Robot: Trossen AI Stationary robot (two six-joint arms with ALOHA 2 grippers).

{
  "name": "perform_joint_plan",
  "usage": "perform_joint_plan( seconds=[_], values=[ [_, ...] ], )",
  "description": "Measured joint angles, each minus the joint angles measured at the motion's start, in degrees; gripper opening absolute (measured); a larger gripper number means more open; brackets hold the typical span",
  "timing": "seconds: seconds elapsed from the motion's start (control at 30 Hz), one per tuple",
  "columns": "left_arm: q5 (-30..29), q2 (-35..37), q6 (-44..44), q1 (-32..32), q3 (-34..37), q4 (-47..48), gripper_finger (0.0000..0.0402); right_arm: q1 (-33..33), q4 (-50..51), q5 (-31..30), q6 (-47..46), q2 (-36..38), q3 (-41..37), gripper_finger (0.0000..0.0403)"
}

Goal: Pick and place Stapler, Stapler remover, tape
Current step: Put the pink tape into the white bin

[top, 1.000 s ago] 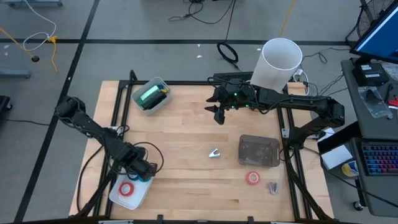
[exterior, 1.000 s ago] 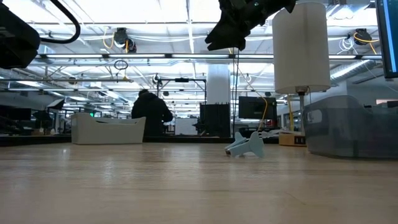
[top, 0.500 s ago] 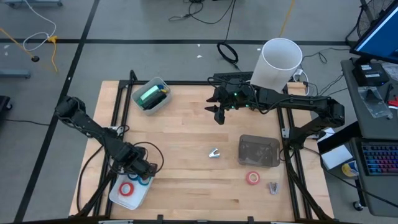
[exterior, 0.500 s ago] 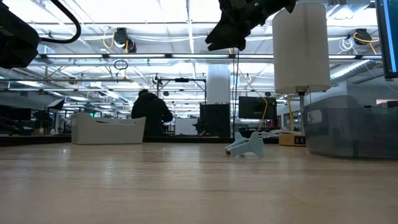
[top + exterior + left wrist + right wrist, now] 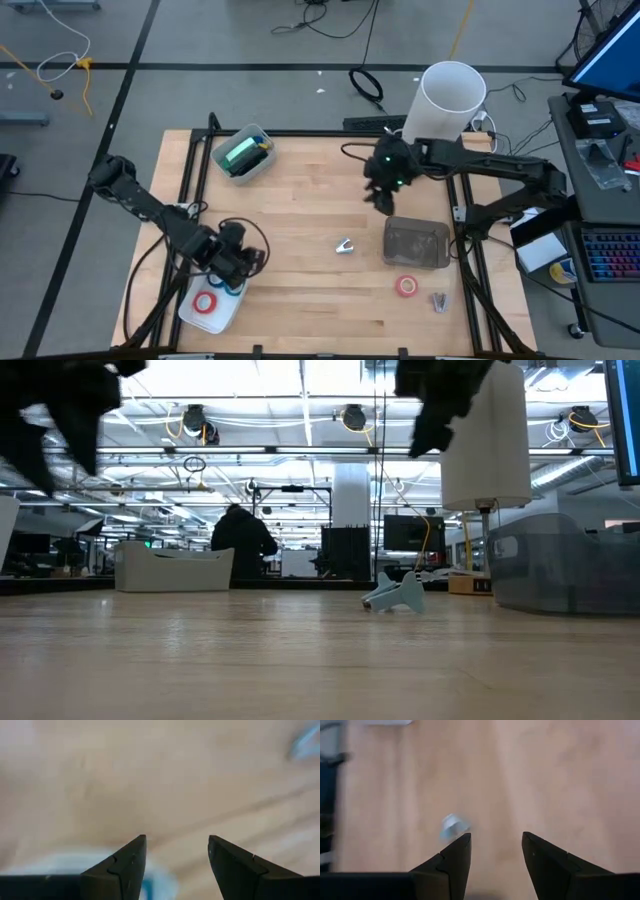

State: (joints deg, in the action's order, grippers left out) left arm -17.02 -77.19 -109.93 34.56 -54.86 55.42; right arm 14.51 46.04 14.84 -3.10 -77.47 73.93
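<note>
A pale blue stapler remover (image 5: 345,246) lies on the wood table near its middle, and shows in the low view (image 5: 397,595) and the right wrist view (image 5: 452,826). One red tape roll (image 5: 406,286) lies at the near right. Another red tape roll (image 5: 205,303) lies in a white tray (image 5: 190,318) at the near left, with a blue roll (image 5: 224,288) beside it. A green stapler (image 5: 243,153) sits in a clear bin at the far left. My left gripper (image 5: 243,262) (image 5: 176,842) hangs open above the tray's far edge. My right gripper (image 5: 383,197) (image 5: 496,840) is open and empty above the table, beyond the stapler remover.
A clear grey box (image 5: 416,242) stands just right of the stapler remover, with a small grey piece (image 5: 440,301) near the red roll. A tall white cylinder (image 5: 448,100) rises at the far right. A dark frame rail (image 5: 188,190) runs along the table's left side.
My left gripper has risen from the tray and shifted a little toward the table's right, coming into the low view at the upper left. My right gripper has swung toward the near right, toward the clear grey box, and has tipped further down.
</note>
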Motion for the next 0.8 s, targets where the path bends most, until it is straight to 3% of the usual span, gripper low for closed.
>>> perform_joint_plan(
  seconds=[0.17,0.4,0.6,0.8],
  values=[
    [-12.1,0.0,5.3,-3.1,-0.1,0.0,0.0212,-2.2,9.5,9.1,-5.1,2.6,0.0,0.0169],
    [-15.9,0.0,14.7,-7.6,-0.1,-1.9,0.0212,-12.0,16.6,11.0,-11.5,7.0,-3.7,0.0169],
    [-23.2,1.2,23.2,-9.8,-0.1,-8.1,0.0212,-21.6,14.1,10.9,-21.1,11.6,-12.2,0.0169],
    [-29.6,4.9,36.6,-12.5,-0.1,-16.1,0.0212,-29.8,1.9,11.0,-28.7,15.0,-21.2,0.0169]
  ],
)
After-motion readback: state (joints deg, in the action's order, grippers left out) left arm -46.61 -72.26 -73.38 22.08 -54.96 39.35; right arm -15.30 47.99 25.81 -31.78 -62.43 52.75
